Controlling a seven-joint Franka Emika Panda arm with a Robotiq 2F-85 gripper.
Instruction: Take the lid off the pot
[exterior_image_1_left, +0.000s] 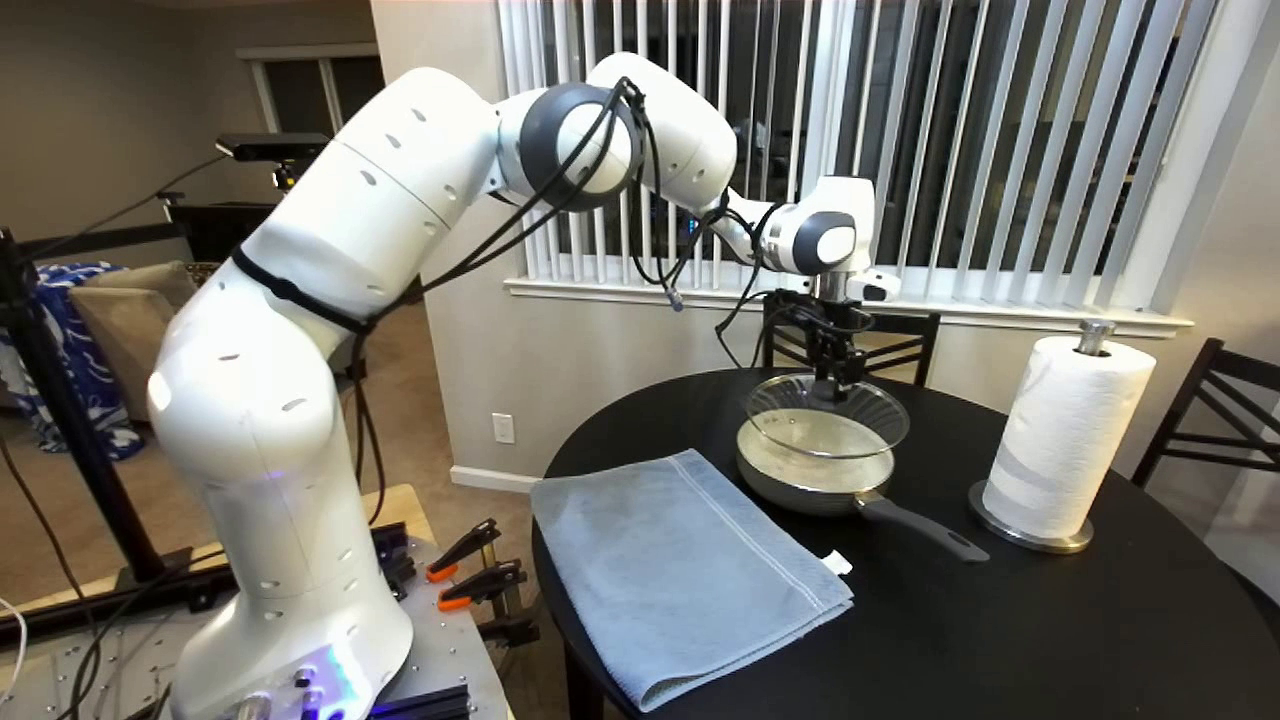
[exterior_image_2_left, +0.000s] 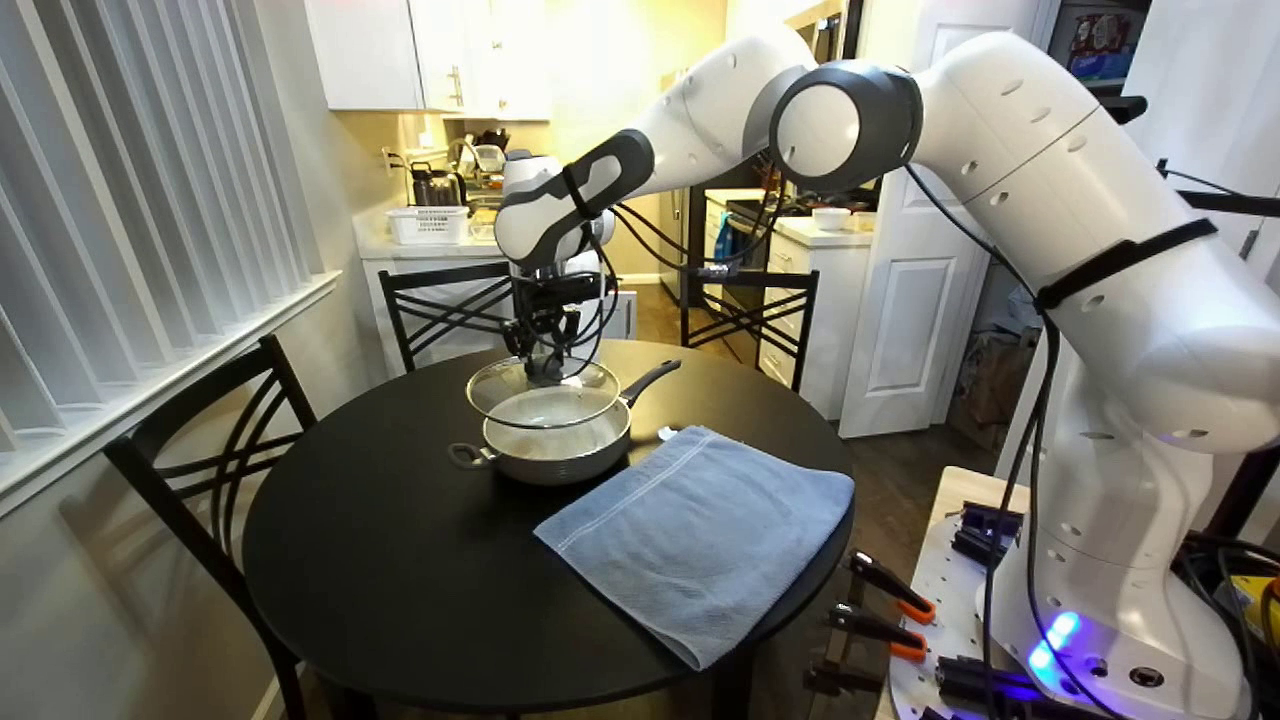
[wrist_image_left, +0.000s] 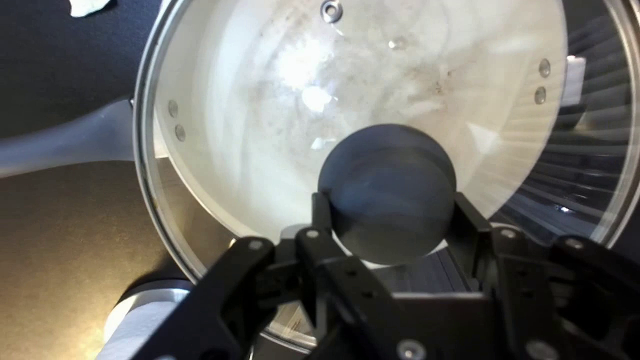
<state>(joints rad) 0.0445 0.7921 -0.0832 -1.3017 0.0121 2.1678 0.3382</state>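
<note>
The clear glass lid (exterior_image_1_left: 885, 408) with its metal rim is raised above the pot (exterior_image_1_left: 800, 494) and slightly offset from it. It also shows raised in an exterior view (exterior_image_2_left: 482, 398), where the pot (exterior_image_2_left: 565, 468) stands on the table below. The pot is pale cream inside and has a long dark handle (exterior_image_1_left: 925, 528). My gripper (exterior_image_1_left: 830, 388) is closed around the lid's dark knob (wrist_image_left: 387, 165), with one finger on each side in the wrist view. The pot's inside shows through the glass there. A gap shows between lid and pot rim.
A folded blue-grey cloth (exterior_image_1_left: 690, 570) lies on the round black table (exterior_image_2_left: 390, 560) beside the pot. A paper towel roll (exterior_image_1_left: 1070, 440) on a stand is near the pot's handle. Dark chairs (exterior_image_2_left: 225, 470) stand around the table. A window with blinds (exterior_image_1_left: 930, 150) is behind the arm.
</note>
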